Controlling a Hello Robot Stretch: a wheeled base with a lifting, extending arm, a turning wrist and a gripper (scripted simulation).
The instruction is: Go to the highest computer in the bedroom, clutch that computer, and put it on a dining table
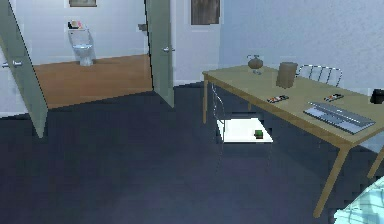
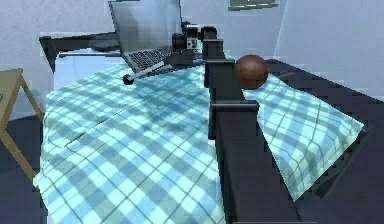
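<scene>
Above the plaid bed (image 2: 140, 140), the claw (image 2: 166, 62) held a tilted open laptop (image 2: 145, 30).

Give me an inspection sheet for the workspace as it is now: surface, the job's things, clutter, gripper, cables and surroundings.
Surface: bed with a blue checked cover; wooden table on the dark floor.
Job's things: open laptop hangs tilted at the gripper's far end, clear of the cover.
Clutter: brown ball on the bed; second laptop, brown cylinder and dark mug on the table.
Gripper: gripper holds the open laptop.
Cables: nothing seen.
Surroundings: open door to a room with a toilet; chair behind the table.
</scene>
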